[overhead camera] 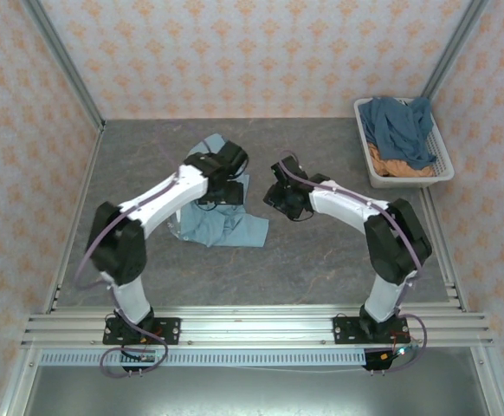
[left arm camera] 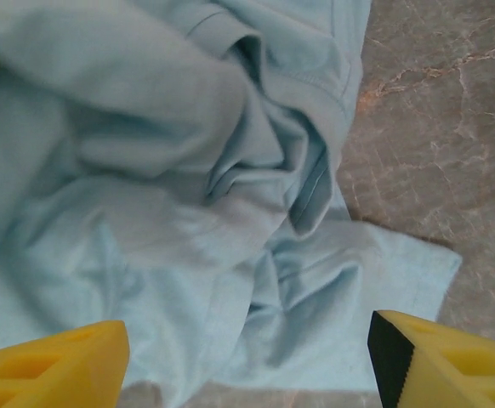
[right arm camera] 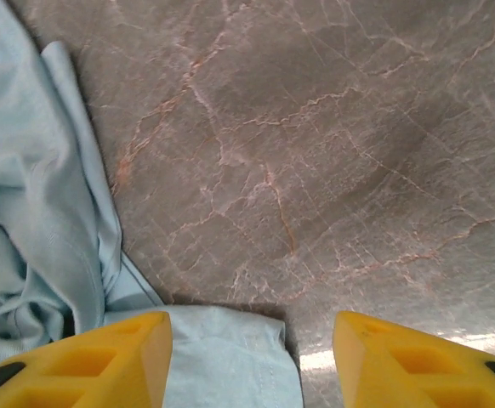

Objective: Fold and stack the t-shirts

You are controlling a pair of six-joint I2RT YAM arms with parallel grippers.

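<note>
Left fingers (left arm camera: pixel 52 365): two yellow tips spread wide, nothing between them; they hang just above the crumpled light blue t-shirt (left arm camera: pixel 145 170).
Right fingers (right arm camera: pixel 86 365): likewise parted and empty; they hang over bare tabletop (right arm camera: pixel 315 170), at the shirt's right-hand border.
Left arm (overhead camera: pixel 161 204): rises from its base at the near-left edge, elbow lifted, forearm angled inward and away, wrist turned down over the shirt's middle.
Right arm (overhead camera: pixel 356 208): elbow raised near the right side, forearm stretched leftward toward the centre, wrist tipped down beside the shirt.
Light blue t-shirt: lies on the tabletop left of centre, bunched into deep folds, one flat corner spread toward the near right.
Other t-shirts: a slate-blue t-shirt (overhead camera: pixel 399 126) is heaped in the white basket (overhead camera: pixel 442 143) at the far-right corner, an orange t-shirt (overhead camera: pixel 399 167) beneath it.
Edges: a stitched hem runs along the shirt's right side; one corner of it lies between the right fingers.
Open room: bare tabletop extends right of the shirt to the basket, and across the near strip before the arm bases.
</note>
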